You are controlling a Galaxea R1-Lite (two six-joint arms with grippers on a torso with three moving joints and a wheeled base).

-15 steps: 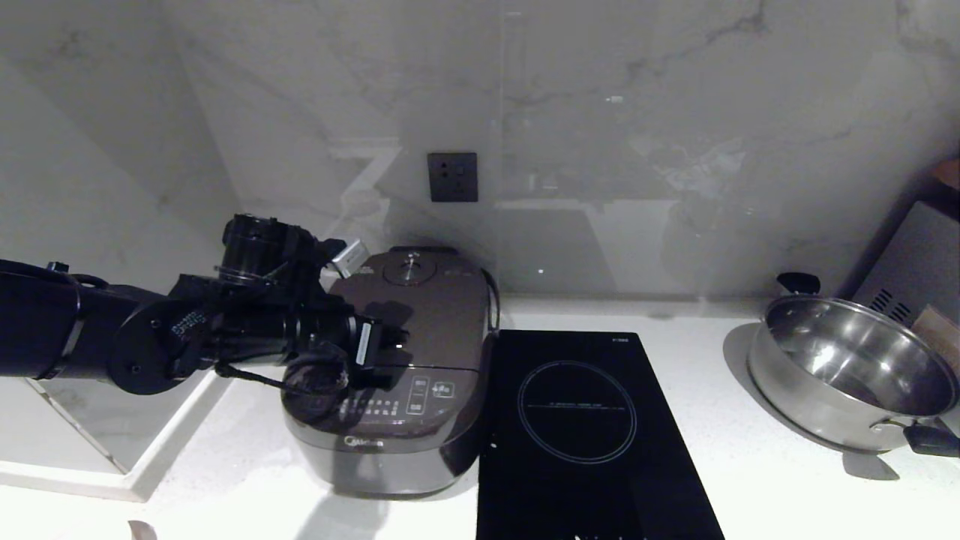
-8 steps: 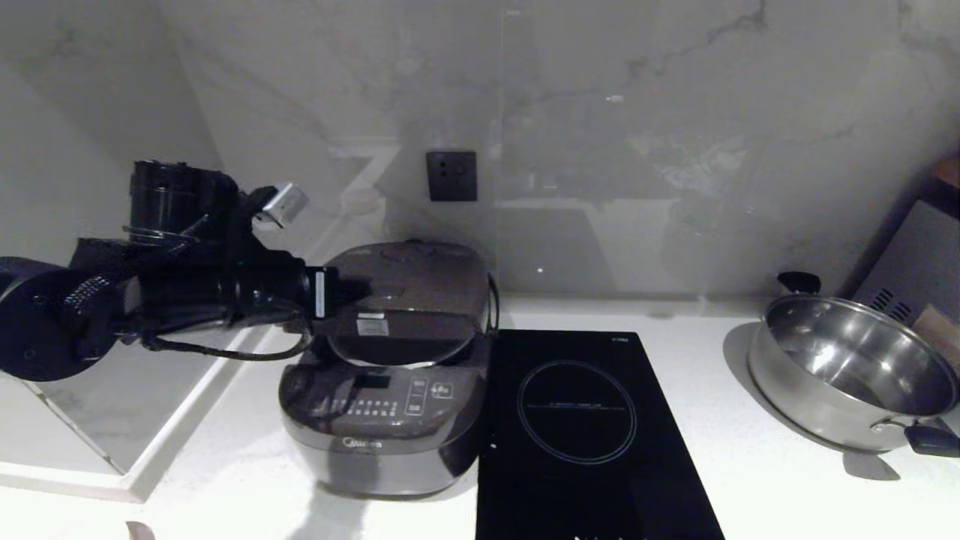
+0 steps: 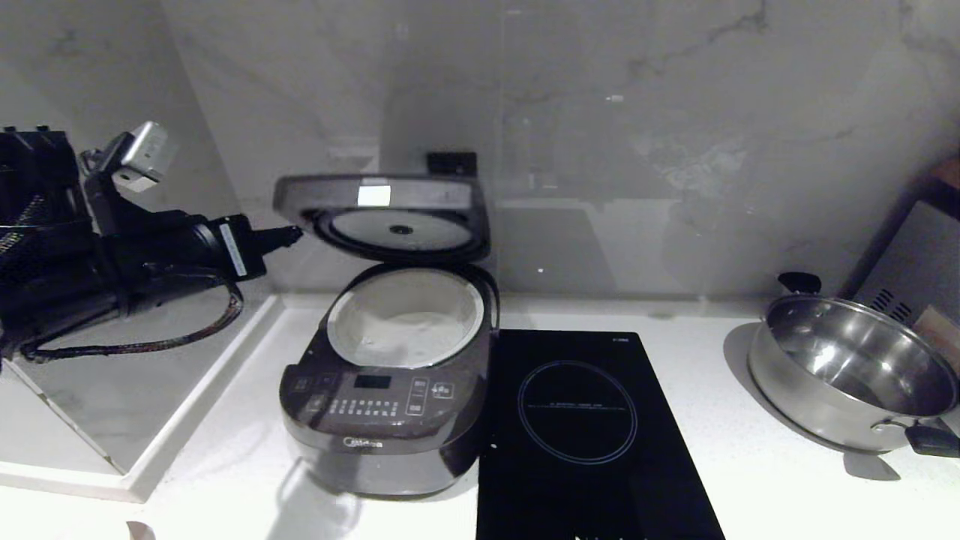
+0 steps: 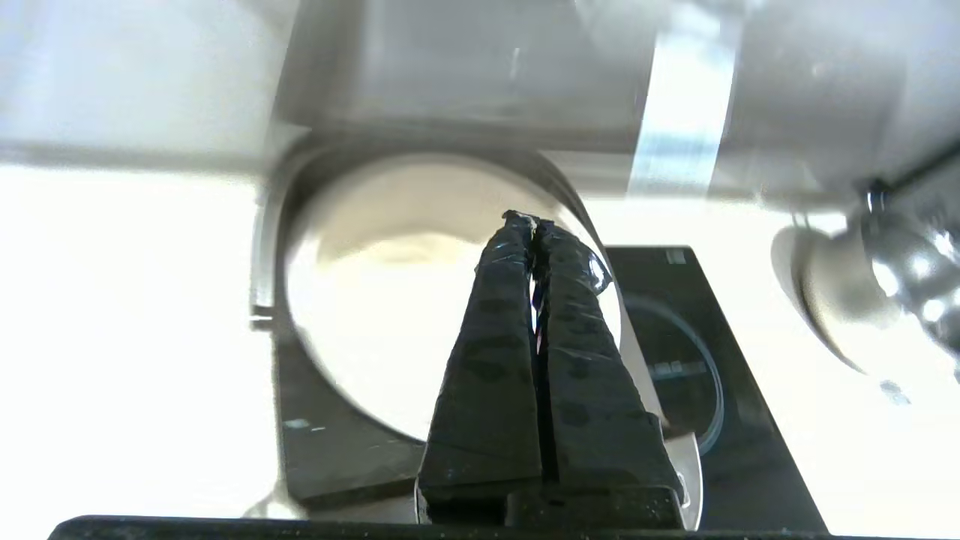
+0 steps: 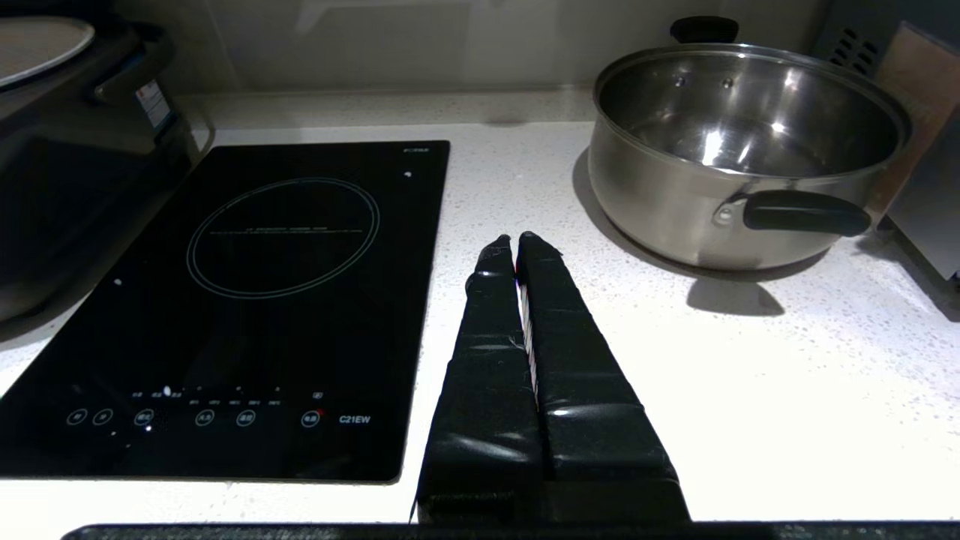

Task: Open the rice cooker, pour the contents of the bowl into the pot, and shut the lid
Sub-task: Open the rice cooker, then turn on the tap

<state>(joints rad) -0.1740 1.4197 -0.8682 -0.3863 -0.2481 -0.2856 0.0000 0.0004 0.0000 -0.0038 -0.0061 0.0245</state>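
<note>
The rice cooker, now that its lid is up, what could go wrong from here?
1. The lid stands open above the pot, and the shut left gripper is close to its edge; a stray sideways move might knock it back down.
2. No bowl shows in any view, so the robot may have to search for it before pouring.
3. The induction hob lies right beside the rice cooker; spilled contents could land on it.

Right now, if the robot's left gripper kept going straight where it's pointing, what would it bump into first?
Probably the raised lid. In the head view the shut left gripper points sideways at the lid's near edge, just short of it. Depth is hard to judge, so it might slip past over the open pot.
</note>
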